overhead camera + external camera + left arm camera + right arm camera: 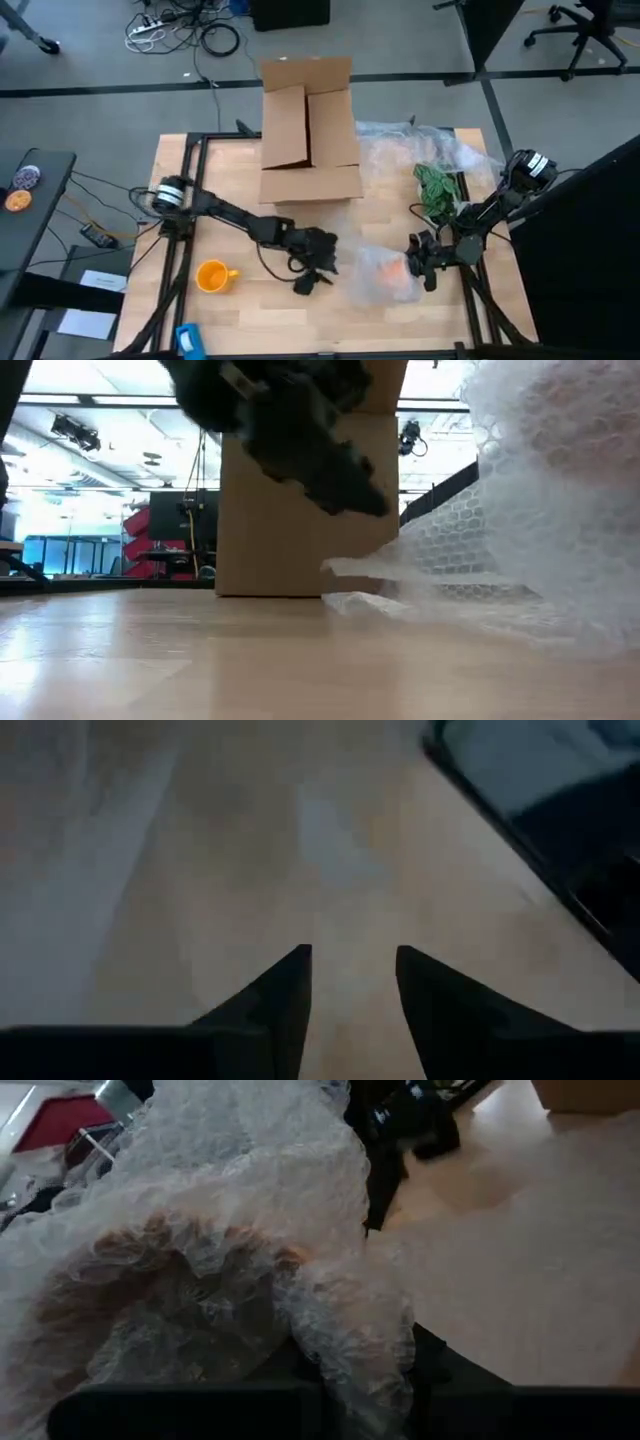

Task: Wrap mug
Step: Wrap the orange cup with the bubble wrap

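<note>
The yellow-orange mug (211, 276) stands on the table at the near left, its handle (232, 272) toward the right, and nothing touches it. My left gripper (318, 268) hovers open over bare wood to the mug's right (350, 970). A bundle of bubble wrap (383, 274) lies right of it, with an orange thing (190, 1250) showing through. My right gripper (422, 262) is at the bundle's right edge, shut on the wrap. My right gripper has a gathered fold of the bubble wrap (350, 1365) between its two fingers, at the bundle's right side. The fingers come level from the table's right. The wrap drapes over them and hides the pads. The rest of the bundle lies on the table.
An open cardboard box (310, 130) stands at the far middle. More clear plastic (420, 145) and a green bundle (437, 188) lie at the far right. A blue thing (190, 340) sits at the near left edge. Bare wood (270, 310) lies between mug and bundle.
</note>
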`<state>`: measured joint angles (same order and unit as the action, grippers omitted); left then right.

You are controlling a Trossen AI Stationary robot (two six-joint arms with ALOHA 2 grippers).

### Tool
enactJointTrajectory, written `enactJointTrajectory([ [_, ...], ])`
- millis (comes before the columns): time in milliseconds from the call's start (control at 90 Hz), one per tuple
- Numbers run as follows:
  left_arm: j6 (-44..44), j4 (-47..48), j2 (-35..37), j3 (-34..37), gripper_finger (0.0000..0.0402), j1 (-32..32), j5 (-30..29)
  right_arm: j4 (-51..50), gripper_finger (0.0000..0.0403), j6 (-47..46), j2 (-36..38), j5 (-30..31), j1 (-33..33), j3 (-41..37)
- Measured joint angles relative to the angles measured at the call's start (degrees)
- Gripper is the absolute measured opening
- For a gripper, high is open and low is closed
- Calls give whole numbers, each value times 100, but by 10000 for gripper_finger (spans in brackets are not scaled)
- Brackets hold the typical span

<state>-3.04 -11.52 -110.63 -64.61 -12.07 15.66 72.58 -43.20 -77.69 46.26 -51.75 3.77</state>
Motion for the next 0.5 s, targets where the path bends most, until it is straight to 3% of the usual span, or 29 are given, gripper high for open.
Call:
enactJointTrajectory([
  [156,-321,-811,-637,-257,133,223,-1481,-29,26,47,0,-272,0,111],
  [233,-587,-1358,-787,-435,133,374,-1931,-2,26,172,0,-434,0,212],
  [411,-992,-2298,-806,-896,133,580,-1950,-255,26,57,0,-647,-2,325],
  [500,-1197,-2184,-795,-1234,133,634,-1790,-537,26,-233,0,-712,0,341],
])
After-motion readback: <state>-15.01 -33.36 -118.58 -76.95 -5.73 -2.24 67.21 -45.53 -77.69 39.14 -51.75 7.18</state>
